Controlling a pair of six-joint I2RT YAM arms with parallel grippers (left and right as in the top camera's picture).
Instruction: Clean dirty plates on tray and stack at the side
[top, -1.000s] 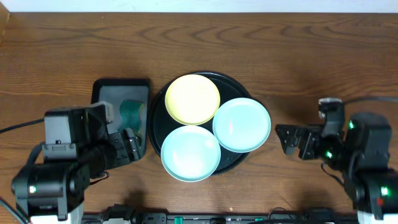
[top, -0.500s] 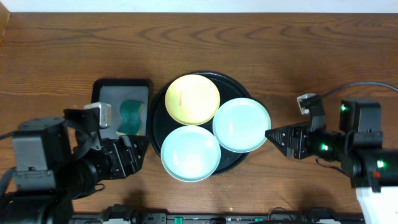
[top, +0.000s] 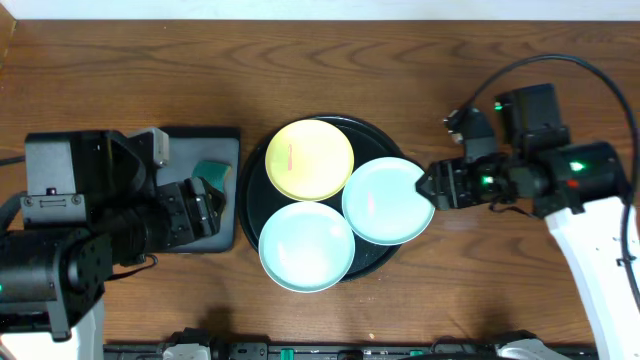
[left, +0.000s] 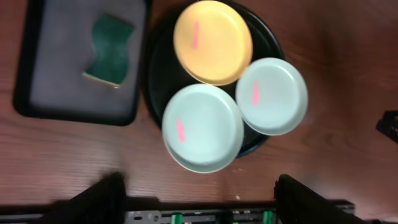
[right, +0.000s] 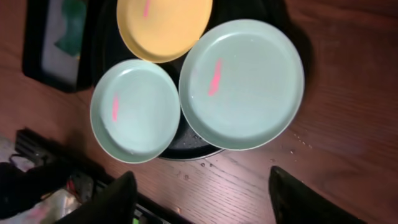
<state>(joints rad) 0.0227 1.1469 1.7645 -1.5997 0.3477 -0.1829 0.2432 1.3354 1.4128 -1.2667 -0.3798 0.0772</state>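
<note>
Bearing the tray (top: 250, 195), wooden table (top: 320, 70)

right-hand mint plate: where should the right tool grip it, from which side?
Take the right-hand mint plate by its outer rim, where it overhangs the tray edge. Bring the right tool in from the right, low, one finger under the lip. It lies flat and shallow, so probably only the rim offers a hold.

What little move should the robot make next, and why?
Probably the right gripper should ease down and close on the rim of the nearest mint plate. Its jaws are open well above that rim, and the plate lies on the black tray with a red smear on it.
</note>
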